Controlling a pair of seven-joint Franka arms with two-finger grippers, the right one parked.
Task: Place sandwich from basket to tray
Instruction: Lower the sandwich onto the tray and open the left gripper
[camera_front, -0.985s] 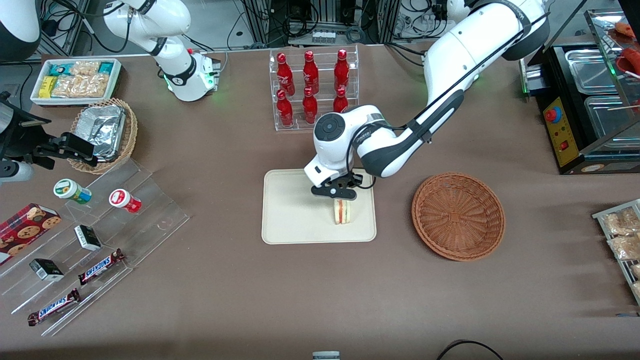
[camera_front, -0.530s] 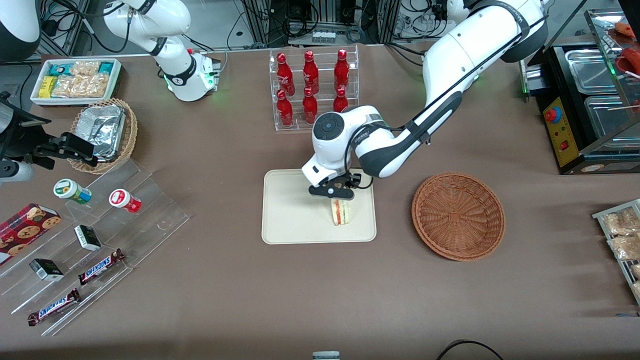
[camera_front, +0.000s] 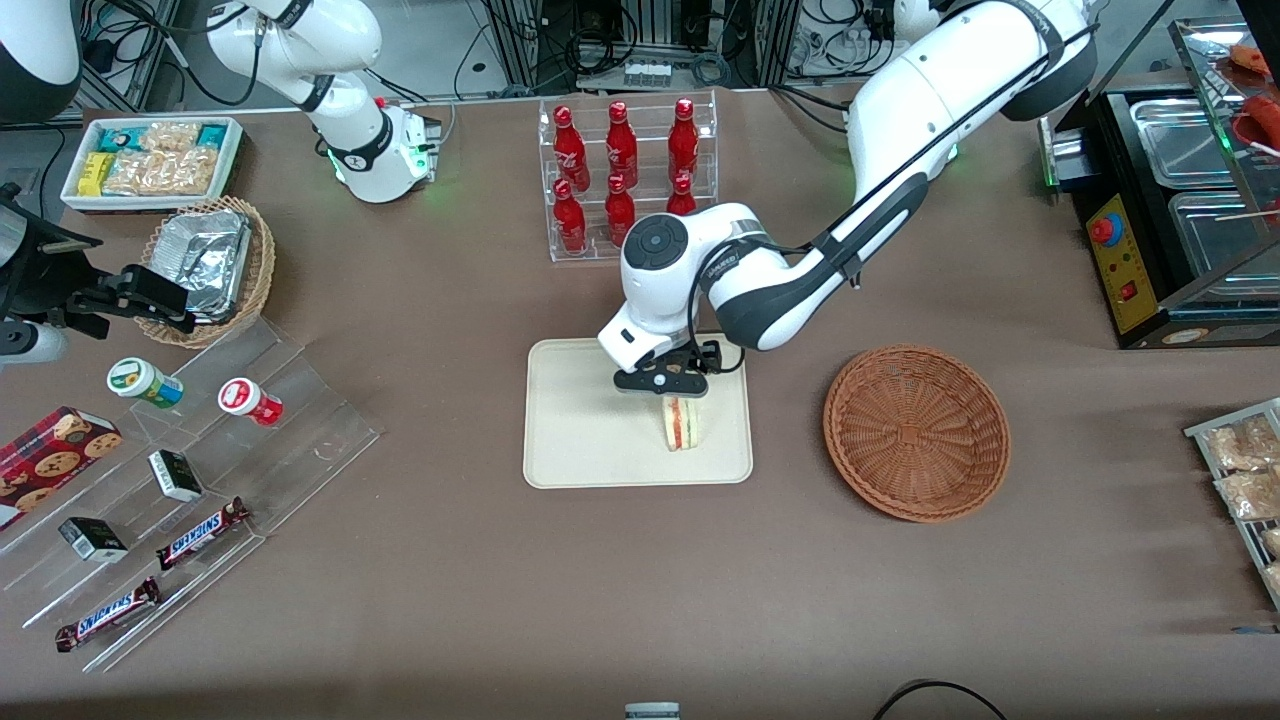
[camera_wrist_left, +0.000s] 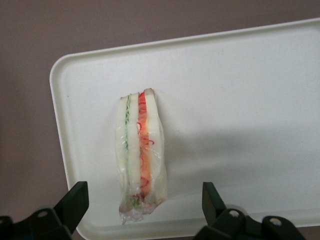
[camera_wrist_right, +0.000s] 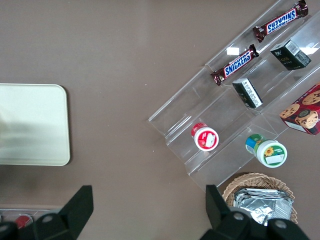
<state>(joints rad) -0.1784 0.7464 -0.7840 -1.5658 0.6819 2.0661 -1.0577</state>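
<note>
1. The sandwich (camera_front: 683, 424) stands on its edge on the tray (camera_front: 580, 440), in the part nearer the basket (camera_front: 916, 432), with its red and green filling facing up. In the wrist view the sandwich (camera_wrist_left: 139, 155) rests clear of both fingers (camera_wrist_left: 75, 202), wrapped in clear film.
2. The gripper (camera_front: 664, 383) hangs just above the sandwich with its jaws spread wide and holding nothing; the gripper (camera_wrist_left: 142, 210) has a finger on each side of the wedge and daylight between them and the bread.
3. That wide spread suits a release: the bread is soft, and fingers well off it should let the arm lift without dragging the wedge over.
4. The basket sits bare on the table, toward the working arm's end, so the transfer looks done.
5. Standing on a narrow edge, the sandwich could tip if brushed; a straight rise seems the safe move.
6. The tray (camera_wrist_left: 240, 100) lies flat, its low rim enough to keep the wedge from sliding off.
</note>
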